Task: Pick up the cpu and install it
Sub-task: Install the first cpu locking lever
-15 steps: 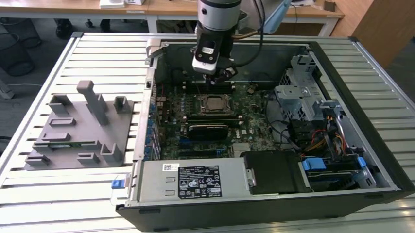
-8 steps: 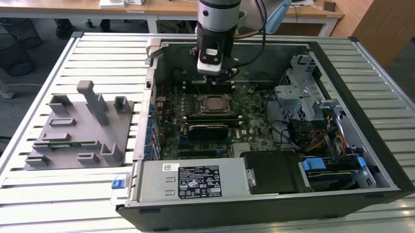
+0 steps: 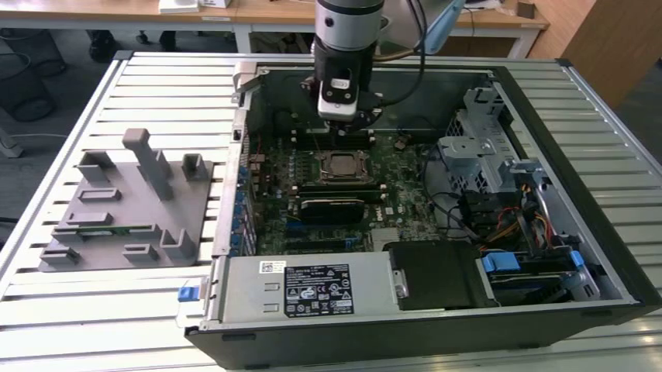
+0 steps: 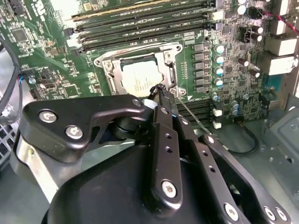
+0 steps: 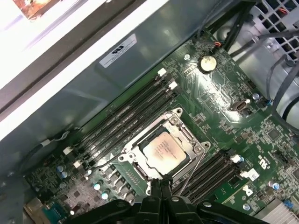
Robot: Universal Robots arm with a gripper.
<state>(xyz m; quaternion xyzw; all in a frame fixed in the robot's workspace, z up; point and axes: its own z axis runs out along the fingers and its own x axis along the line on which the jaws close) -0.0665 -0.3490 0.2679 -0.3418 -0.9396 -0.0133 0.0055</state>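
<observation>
Fingers (image 4: 162,140) are narrow black metal bars studded with screw heads. They lie pressed together tip to tip and grip nothing. The gripper (image 5: 160,181) ends at the edge of the socket frame (image 5: 201,148), and contact with that frame cannot be confirmed. The cpu (image 5: 166,150) sits flat and square inside the frame, just beside the tips, and its pale metal lid is glossy in both wrist views. The second wrist view adds a thin wire lever (image 4: 192,115) running diagonally along one side of the frame. The first wrist view shows long dark memory slots (image 5: 124,126) flanking the socket, a round coin cell (image 5: 207,62) farther out, and the grey case wall close behind the slots. The exterior view gives the wider setting. The arm (image 3: 349,31) stands upright over the green motherboard (image 3: 271,194), inside an open computer case (image 3: 579,116). A drive cage (image 3: 486,147) with cabling crowds the exterior view's right, and a labelled power supply (image 3: 300,288) and a black block (image 3: 439,275) lie along the near edge. The space straight above the socket is partly filled by the gripper. A grey plastic fixture (image 3: 124,205) of upright blocks rests on the slatted table (image 3: 155,77), well apart on the exterior view's left.
</observation>
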